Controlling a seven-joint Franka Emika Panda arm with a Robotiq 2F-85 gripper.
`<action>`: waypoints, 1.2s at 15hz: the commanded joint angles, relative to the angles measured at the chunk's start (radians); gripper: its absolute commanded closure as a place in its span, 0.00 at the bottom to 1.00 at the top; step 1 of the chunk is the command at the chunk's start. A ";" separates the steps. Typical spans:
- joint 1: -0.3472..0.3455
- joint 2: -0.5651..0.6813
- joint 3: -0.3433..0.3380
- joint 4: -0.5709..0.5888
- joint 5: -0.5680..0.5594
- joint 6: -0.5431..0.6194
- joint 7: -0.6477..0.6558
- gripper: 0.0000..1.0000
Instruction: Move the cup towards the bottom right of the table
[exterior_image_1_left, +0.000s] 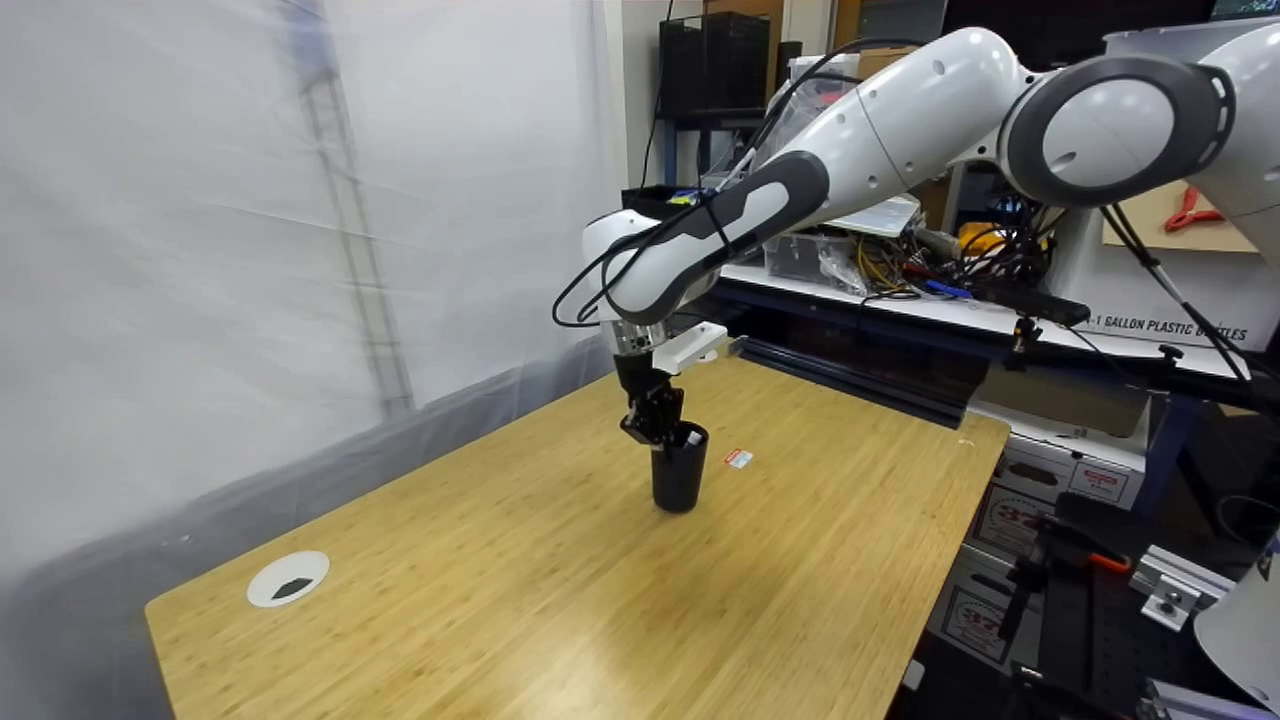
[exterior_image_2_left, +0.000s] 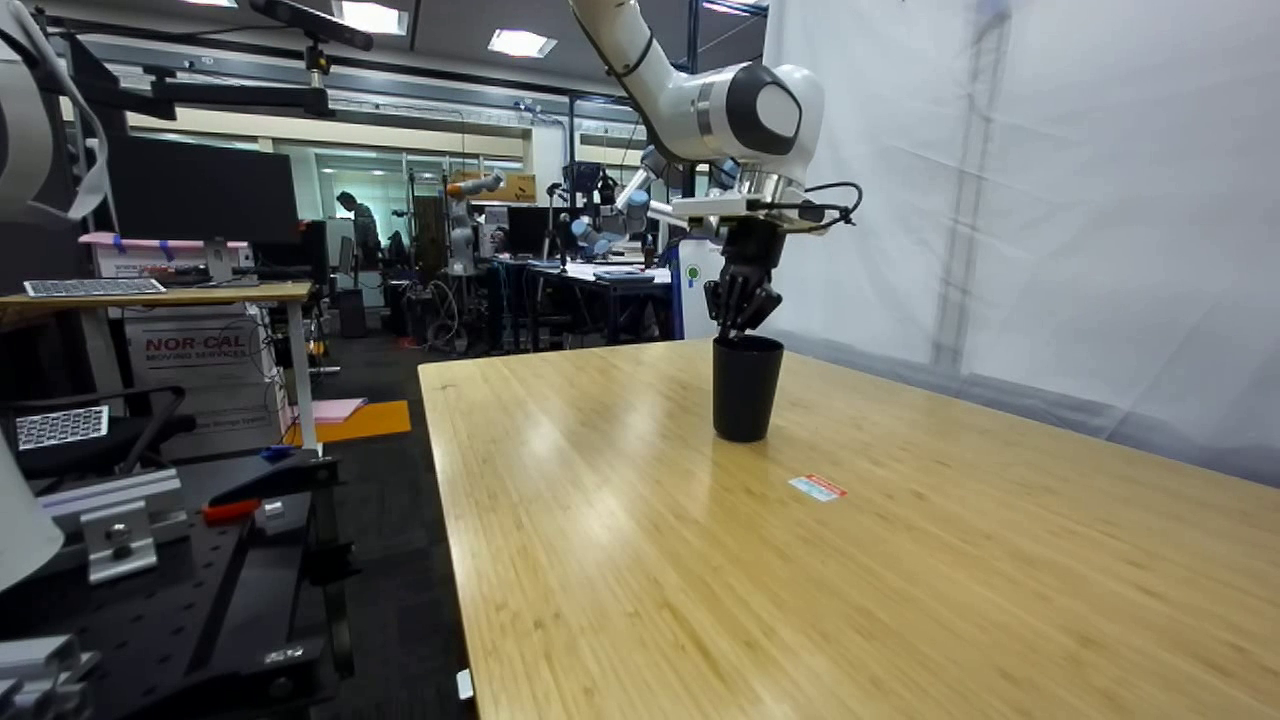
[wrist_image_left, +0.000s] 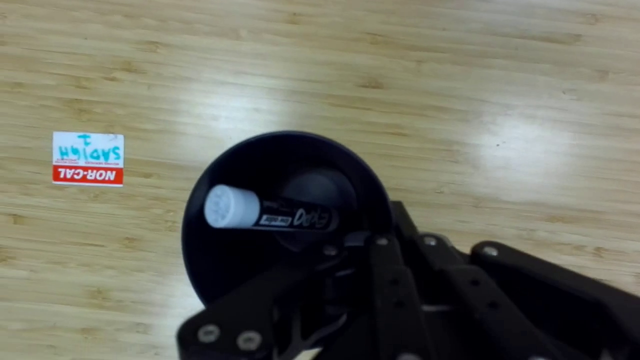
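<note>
The black cup (exterior_image_1_left: 680, 482) is near the middle of the wood-grain table (exterior_image_1_left: 520, 570). It also shows in an exterior view (exterior_image_2_left: 746, 400), close to upright; its base rests on the table (exterior_image_2_left: 620, 560). The wrist view looks down into the cup (wrist_image_left: 290, 162). A white-capped Expo marker (wrist_image_left: 232, 206) leans inside it. My gripper (exterior_image_1_left: 662, 445) points down at the cup's rim, also in an exterior view (exterior_image_2_left: 732, 332). In the wrist view my gripper (wrist_image_left: 381, 232) has one finger inside and one outside, shut on the wall. The fingertips are partly hidden in shadow.
A red and white sticker (exterior_image_1_left: 739, 458) lies flat beside the cup. A white ring-shaped disc (exterior_image_1_left: 262, 586) is set in the table near one corner. A plastic sheet (exterior_image_1_left: 250, 250) hangs along one side. A cluttered workbench (exterior_image_1_left: 950, 315) stands behind.
</note>
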 joint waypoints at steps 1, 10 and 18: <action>0.028 -0.046 -0.022 0.007 -0.031 -0.037 0.057 0.99; 0.046 -0.263 -0.018 -0.075 -0.052 -0.101 0.122 0.99; -0.004 -0.515 -0.032 -0.318 -0.043 -0.082 0.114 0.99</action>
